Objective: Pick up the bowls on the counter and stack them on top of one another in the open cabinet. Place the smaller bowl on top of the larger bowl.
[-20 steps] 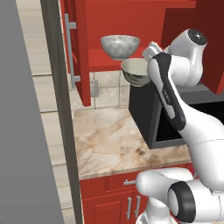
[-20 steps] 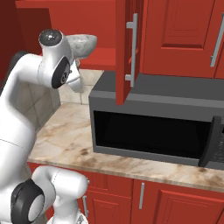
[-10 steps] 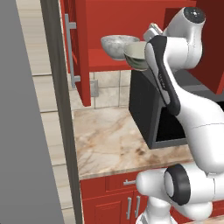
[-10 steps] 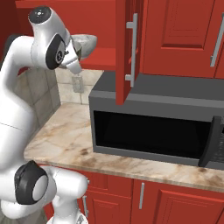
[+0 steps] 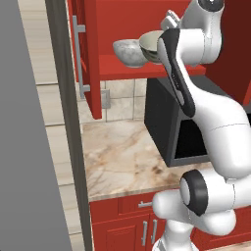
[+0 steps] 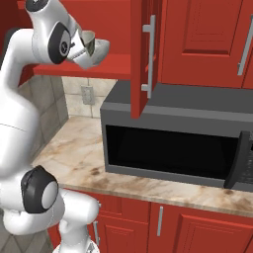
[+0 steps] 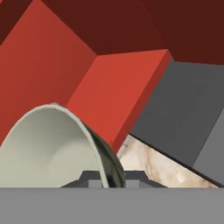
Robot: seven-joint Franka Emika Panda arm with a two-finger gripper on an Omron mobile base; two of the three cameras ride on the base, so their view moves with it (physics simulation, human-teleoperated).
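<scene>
The larger bowl, white-grey marbled, stands upright on the red shelf of the open cabinet. Just to its right and slightly higher, the smaller grey-green bowl hangs tilted, its rim pinched by my shut gripper. In the right base view the smaller bowl overlaps the larger bowl beside the gripper. In the hand view the smaller bowl's pale inside fills the lower left, with its rim between my gripper's tips. The beige counter lies bare below.
The cabinet door with its long silver handle stands open left of the shelf. A black microwave sits on the counter under the cabinet. A tall grey panel closes off the left side.
The arm has lifted the smaller bowl from below the shelf edge up to shelf height and carried it toward the larger bowl. The larger bowl has not moved.
</scene>
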